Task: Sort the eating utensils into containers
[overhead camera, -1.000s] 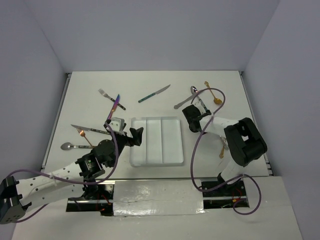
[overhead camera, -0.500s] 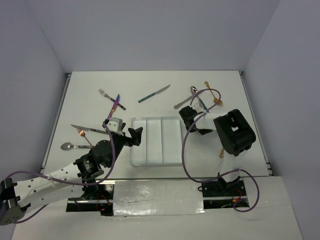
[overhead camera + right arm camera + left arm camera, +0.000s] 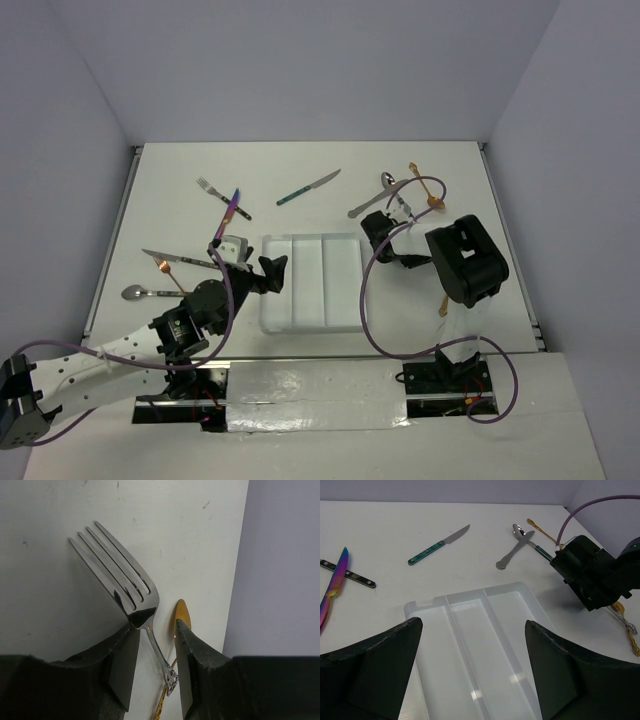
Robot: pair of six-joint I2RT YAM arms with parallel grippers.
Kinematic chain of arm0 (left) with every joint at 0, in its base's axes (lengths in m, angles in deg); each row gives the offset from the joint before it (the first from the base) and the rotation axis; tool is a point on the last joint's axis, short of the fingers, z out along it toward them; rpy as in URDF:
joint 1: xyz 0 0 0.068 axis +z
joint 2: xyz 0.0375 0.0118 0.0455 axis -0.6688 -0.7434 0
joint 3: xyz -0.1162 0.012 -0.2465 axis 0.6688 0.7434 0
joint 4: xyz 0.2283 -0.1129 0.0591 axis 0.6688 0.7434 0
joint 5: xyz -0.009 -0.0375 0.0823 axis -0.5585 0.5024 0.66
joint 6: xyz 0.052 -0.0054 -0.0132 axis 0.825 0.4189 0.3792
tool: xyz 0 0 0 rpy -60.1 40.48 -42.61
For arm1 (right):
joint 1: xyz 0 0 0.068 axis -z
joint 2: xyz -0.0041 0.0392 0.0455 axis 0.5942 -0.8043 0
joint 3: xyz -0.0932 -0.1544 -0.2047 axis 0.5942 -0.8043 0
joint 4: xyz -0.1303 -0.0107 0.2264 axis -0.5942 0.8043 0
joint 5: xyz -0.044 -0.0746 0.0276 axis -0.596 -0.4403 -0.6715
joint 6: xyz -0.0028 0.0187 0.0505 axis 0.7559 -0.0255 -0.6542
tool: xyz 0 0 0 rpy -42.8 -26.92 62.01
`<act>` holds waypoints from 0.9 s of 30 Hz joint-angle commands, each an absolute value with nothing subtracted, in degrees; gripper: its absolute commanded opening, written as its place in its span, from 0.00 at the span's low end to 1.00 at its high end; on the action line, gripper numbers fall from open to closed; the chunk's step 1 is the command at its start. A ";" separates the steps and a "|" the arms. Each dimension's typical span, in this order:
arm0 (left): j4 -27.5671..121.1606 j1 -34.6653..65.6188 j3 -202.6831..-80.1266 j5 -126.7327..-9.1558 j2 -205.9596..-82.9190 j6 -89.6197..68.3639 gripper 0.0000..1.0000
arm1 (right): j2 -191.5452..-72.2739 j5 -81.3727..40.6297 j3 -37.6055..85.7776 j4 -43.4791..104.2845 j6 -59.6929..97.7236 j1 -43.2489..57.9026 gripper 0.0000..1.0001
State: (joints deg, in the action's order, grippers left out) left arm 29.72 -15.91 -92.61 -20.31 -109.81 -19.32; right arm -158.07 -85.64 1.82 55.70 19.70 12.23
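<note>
Fork (image 3: 131,597) neck between narrow right pincer (image 3: 157,626) jaws, near table (image 3: 50,530) edge; left pincer (image 3: 471,627) wide over tray (image 3: 505,586).

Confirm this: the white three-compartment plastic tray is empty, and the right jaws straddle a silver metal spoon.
Not a spoon: the right wrist view shows a silver metal fork between the right jaws. The white three-compartment plastic tray is empty, as stated.

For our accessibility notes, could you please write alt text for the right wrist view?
A silver metal fork lies on the white table, tines pointing up and left, its slim neck between the right gripper's two black fingers, which stand apart on either side. The tip of a gold utensil shows beside one finger.
</note>
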 commanded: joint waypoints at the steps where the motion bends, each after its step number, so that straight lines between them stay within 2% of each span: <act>1: 27.81 -16.03 -93.58 -20.48 -109.02 -20.67 0.96 | -158.58 -87.60 3.56 56.09 18.01 12.90 0.41; 27: 28.25 -16.03 -93.05 -20.40 -107.35 -21.28 0.96 | -160.08 -88.39 5.23 58.72 17.04 12.99 0.11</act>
State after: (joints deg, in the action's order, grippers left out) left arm 29.83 -15.91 -92.59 -20.44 -108.15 -20.39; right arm -159.25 -86.29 2.91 57.38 18.52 12.73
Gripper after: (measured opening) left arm 0.961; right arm 0.121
